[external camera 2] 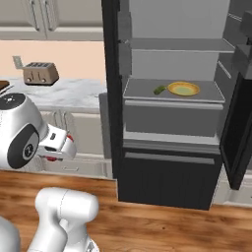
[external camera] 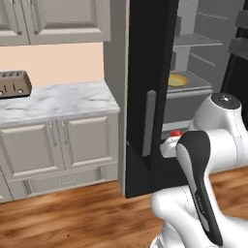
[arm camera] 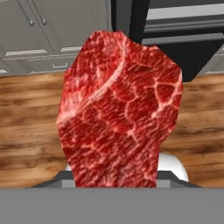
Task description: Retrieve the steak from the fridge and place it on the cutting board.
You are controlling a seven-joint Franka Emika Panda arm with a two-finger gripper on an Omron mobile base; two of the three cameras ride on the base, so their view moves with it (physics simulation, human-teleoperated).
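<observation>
— Gripper [arm camera: 116,183] jaws were clamped on the steak [arm camera: 119,109], weren't they?

— Yes. In the hand view the steak stood up from between the jaws, right in front of the camera, with its lower end hidden where the jaws met. The red, white-marbled slab covered only part of the wood floor [arm camera: 26,131] and the cabinet fronts beyond it.

— And where was the hand in the room?

— Out of the fridge [external camera 2: 167,98] and to its left, low, in front of the lower cabinets [external camera: 58,145]. In the right base view the white hand sat near the arm's dark joint, and a sliver of red showed at its tip.

— What stayed in the fridge?

— A yellow-rimmed plate [external camera 2: 183,89] on the middle shelf, with a small green vegetable [external camera 2: 160,90] just beside it. The fridge door [external camera: 147,97] stood open.

— Anything on the counter?

— A toaster [external camera 2: 41,73] on the marble counter [external camera: 63,99], well apart from the hand.
</observation>
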